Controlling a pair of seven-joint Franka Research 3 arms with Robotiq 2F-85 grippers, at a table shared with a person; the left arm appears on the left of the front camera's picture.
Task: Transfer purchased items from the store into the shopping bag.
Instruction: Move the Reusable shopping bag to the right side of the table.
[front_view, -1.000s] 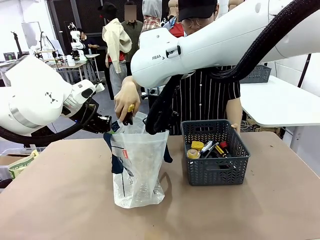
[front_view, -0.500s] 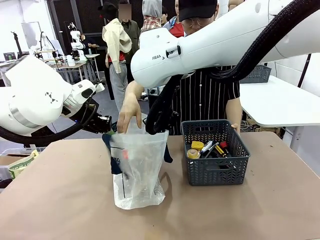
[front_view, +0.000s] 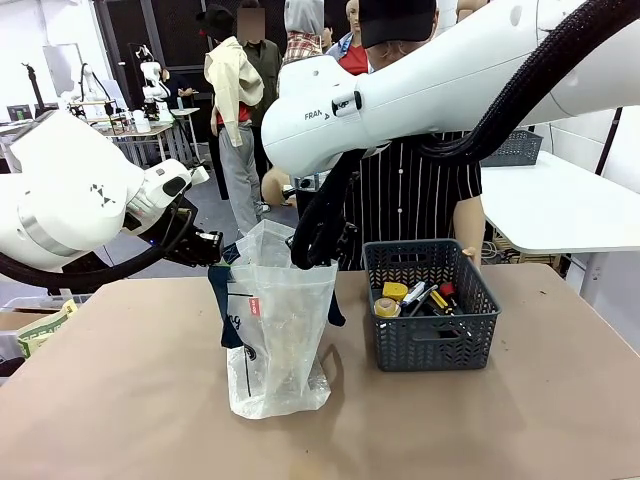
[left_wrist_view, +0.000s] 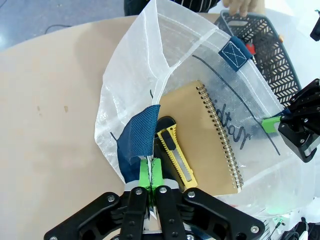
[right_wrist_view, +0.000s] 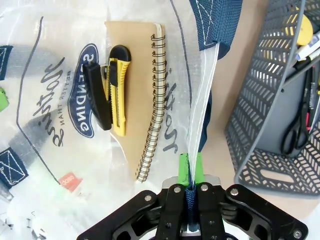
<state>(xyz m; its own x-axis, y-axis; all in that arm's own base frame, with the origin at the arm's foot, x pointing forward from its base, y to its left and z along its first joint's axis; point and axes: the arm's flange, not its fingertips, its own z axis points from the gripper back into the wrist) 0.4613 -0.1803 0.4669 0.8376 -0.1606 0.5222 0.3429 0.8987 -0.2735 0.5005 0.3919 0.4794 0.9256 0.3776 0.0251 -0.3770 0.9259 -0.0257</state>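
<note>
The left gripper (left_wrist_view: 150, 174) and the right gripper (right_wrist_view: 190, 170) were each clamped shut on opposite edges of the shopping bag (front_view: 275, 330), apparently to keep its mouth open on the table (front_view: 120, 400). A notebook (left_wrist_view: 210, 135) and a yellow knife (left_wrist_view: 176, 156) lay inside; the basket (front_view: 430, 325) just beside held other items (front_view: 410, 295)

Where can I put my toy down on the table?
The table is bare left of the shopping bag, and along the near edge in front of bag and basket. Right of the basket is bare too. The strip between them is narrow. Crowded: inside the basket, and the bag's mouth, pinched by the left gripper and right gripper.
</note>
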